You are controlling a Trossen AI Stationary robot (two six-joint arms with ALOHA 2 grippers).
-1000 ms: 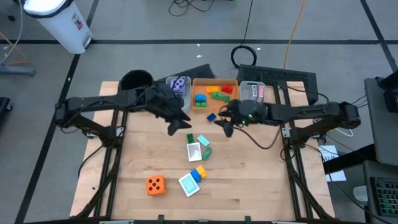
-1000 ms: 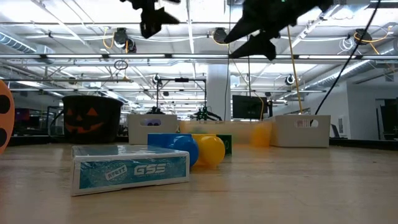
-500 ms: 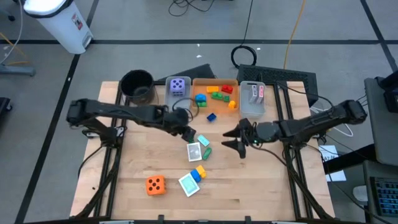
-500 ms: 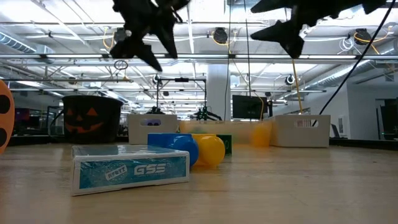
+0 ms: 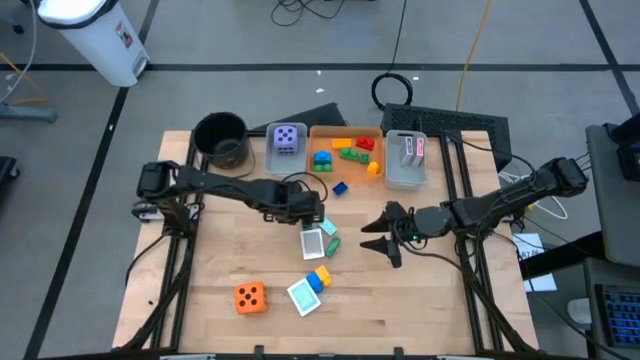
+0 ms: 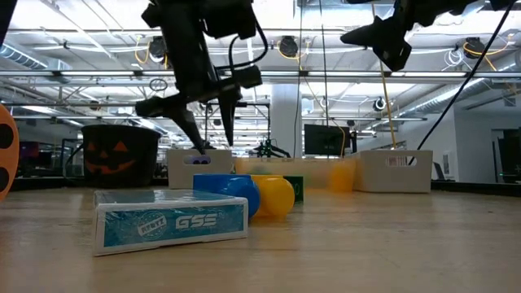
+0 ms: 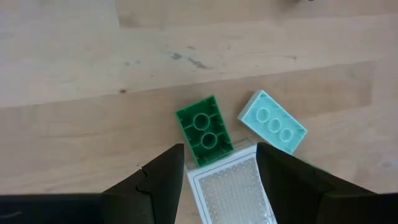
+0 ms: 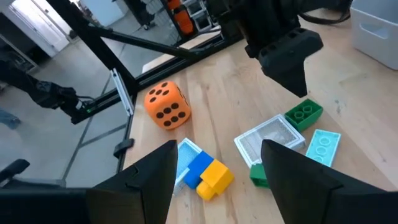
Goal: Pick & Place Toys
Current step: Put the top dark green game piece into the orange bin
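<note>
Left gripper (image 5: 312, 212) has come down over the desk (image 5: 420, 300) middle since the earlier frame, jaws apart, empty, above the green brick (image 7: 204, 129) and white card (image 7: 235, 191). Right gripper (image 5: 378, 236) has moved toward the near desk edge, jaws apart, empty. Orange die (image 5: 250, 297) unmoved.

Brightness: even and bright in all views; the worktop (image 5: 400, 300) is evenly lit.
Light source: ceiling lamps, seen across the upper part of the low view.
Glare: the white bin (image 5: 95, 35) at upper left of the high view is blown out.
Shadows: soft, faint.
Focus: the low view's far room looks slightly soft, perhaps.
</note>
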